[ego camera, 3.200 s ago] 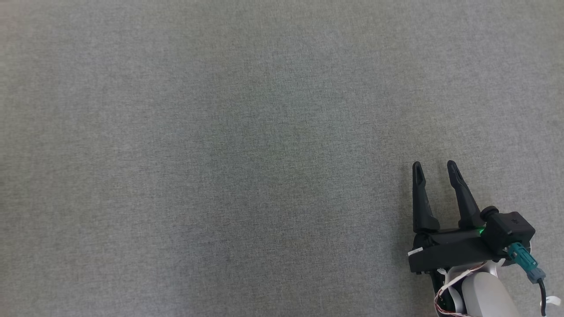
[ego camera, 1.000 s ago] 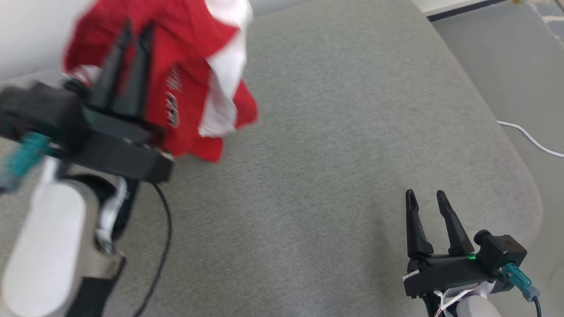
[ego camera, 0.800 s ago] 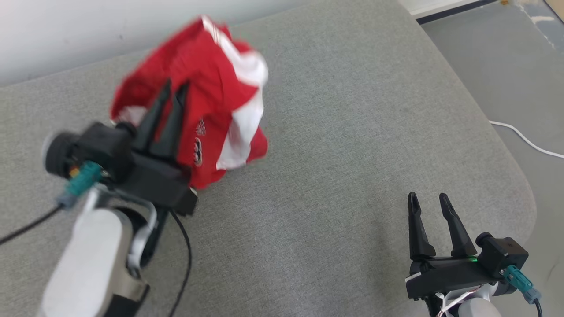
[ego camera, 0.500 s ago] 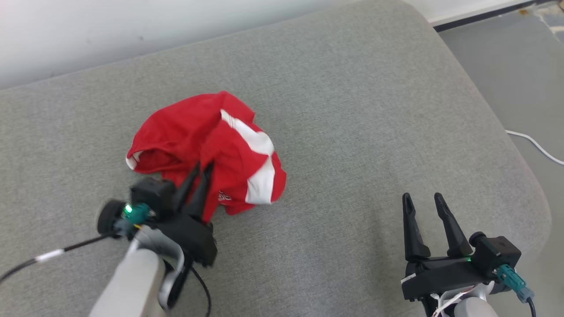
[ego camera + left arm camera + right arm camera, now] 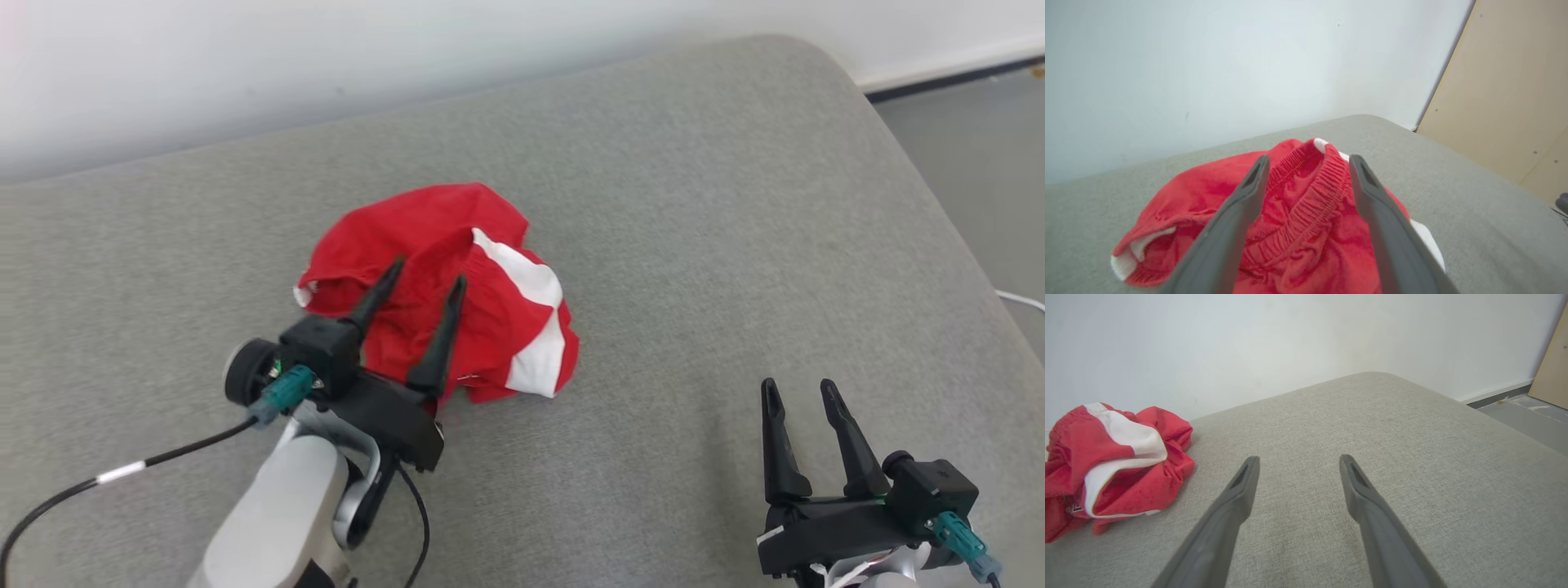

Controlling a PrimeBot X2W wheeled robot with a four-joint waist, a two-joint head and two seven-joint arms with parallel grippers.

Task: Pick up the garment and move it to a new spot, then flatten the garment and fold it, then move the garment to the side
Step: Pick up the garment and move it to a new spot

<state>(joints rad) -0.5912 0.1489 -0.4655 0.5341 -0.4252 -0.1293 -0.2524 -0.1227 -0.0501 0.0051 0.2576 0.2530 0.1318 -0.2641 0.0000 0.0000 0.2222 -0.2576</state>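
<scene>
Crumpled red-and-white garment (image 5: 433, 224) lies in a heap on the grey cushioned surface (image 5: 694, 204), left of middle, toward the far edge by the wall (image 5: 326, 49). Left gripper (image 5: 430, 270) is right over the heap's near side, fingers spread wide, nothing pinched. Elastic waistband (image 5: 1310, 196) sits in the gap between them, contact with cloth unclear. Right gripper (image 5: 797, 384) is well apart to the right, fingers apart, empty, over bare surface.
</scene>
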